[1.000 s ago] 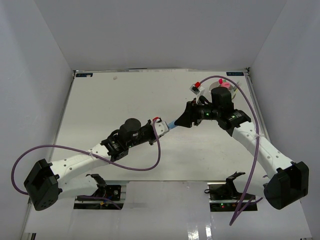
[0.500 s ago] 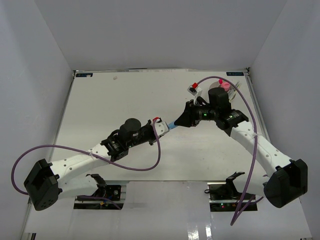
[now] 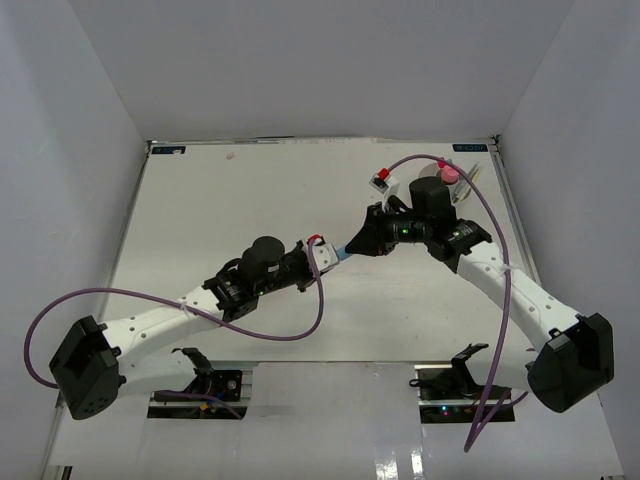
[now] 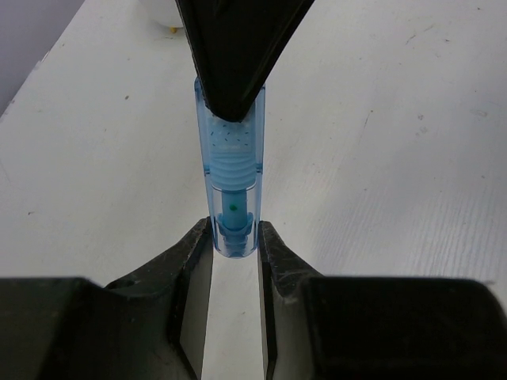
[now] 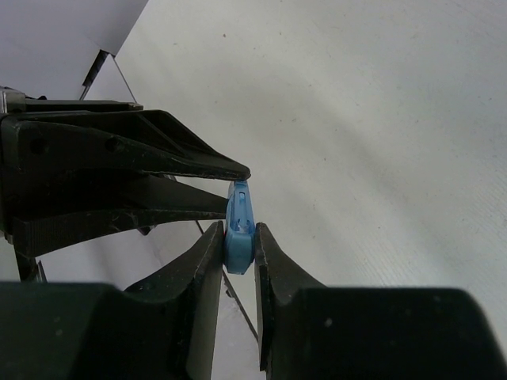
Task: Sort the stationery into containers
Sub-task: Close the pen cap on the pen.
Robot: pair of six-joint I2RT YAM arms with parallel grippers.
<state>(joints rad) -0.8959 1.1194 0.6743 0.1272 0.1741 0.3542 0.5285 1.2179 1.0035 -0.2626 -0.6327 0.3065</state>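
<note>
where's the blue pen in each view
Top external: blue pen at the centre, between left gripper and right gripper.
Left wrist: centre, standing up from the near fingers.
Right wrist: lower centre, end-on between the near fingers.
Shared landmark: the white table under it.

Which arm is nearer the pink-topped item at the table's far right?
Right. The right arm passes just beside the pink-topped item; the left arm extends from the near left, its pincer at the blue pen mid-table, well short.
</note>
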